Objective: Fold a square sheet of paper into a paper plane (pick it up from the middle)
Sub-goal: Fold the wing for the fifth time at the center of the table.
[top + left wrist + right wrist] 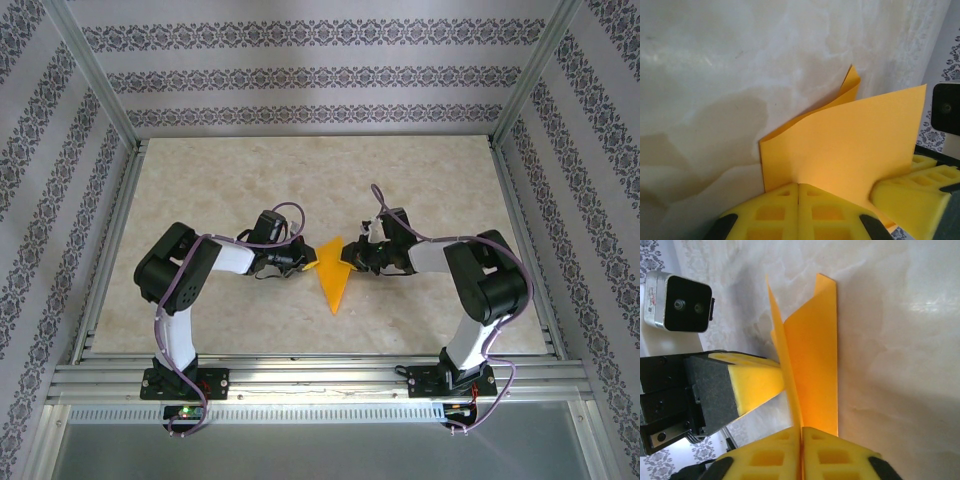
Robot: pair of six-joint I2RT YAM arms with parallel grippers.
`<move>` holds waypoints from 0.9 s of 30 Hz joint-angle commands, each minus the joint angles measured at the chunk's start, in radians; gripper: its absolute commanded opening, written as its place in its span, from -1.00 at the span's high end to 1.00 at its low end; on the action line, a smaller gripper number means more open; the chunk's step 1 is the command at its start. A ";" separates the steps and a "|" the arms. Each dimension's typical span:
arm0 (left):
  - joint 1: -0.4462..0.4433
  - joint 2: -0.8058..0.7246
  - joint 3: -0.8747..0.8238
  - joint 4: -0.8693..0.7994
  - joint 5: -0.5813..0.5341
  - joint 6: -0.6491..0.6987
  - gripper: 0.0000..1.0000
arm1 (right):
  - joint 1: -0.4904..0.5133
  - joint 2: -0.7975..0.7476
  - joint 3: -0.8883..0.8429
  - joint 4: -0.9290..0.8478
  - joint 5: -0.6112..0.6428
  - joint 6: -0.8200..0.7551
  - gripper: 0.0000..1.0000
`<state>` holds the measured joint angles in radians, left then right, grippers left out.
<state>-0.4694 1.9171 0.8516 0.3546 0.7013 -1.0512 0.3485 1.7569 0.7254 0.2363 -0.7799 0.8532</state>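
pinching the paper (850, 145) with left claw (798, 192) and right claw (801, 432) near the middle of the tabletop (250, 330), could tear or crease it crooked by pulling unevenly.

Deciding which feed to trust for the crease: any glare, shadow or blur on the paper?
Top external: even light, sharp, orange paper clearly outlined. Left wrist: pale glare across the upper table, dark shadow left of the paper. Right wrist: glare streak on the table at right; paper glows brightest low down.
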 commanded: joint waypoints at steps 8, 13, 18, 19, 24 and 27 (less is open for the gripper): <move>-0.029 -0.237 0.030 -0.158 -0.039 0.247 0.49 | 0.002 -0.091 -0.092 0.100 0.208 0.262 1.00; -0.189 -0.340 0.070 -0.444 -0.309 0.547 0.47 | 0.072 -0.186 -0.153 0.104 0.428 0.411 1.00; -0.335 -0.350 0.055 -0.491 -0.452 0.699 0.25 | 0.117 -0.225 -0.155 0.077 0.485 0.444 1.00; -0.360 -0.342 0.060 -0.497 -0.484 0.720 0.23 | 0.120 -0.229 -0.155 0.073 0.490 0.448 0.99; -0.456 -0.284 0.097 -0.521 -0.616 0.787 0.18 | 0.133 -0.222 -0.158 0.089 0.491 0.467 0.99; -0.488 -0.249 0.115 -0.529 -0.669 0.809 0.16 | 0.139 -0.220 -0.157 0.095 0.491 0.475 0.99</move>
<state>-0.9325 1.6440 0.9329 -0.1200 0.1452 -0.3229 0.4728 1.5433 0.5781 0.3111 -0.3210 1.3041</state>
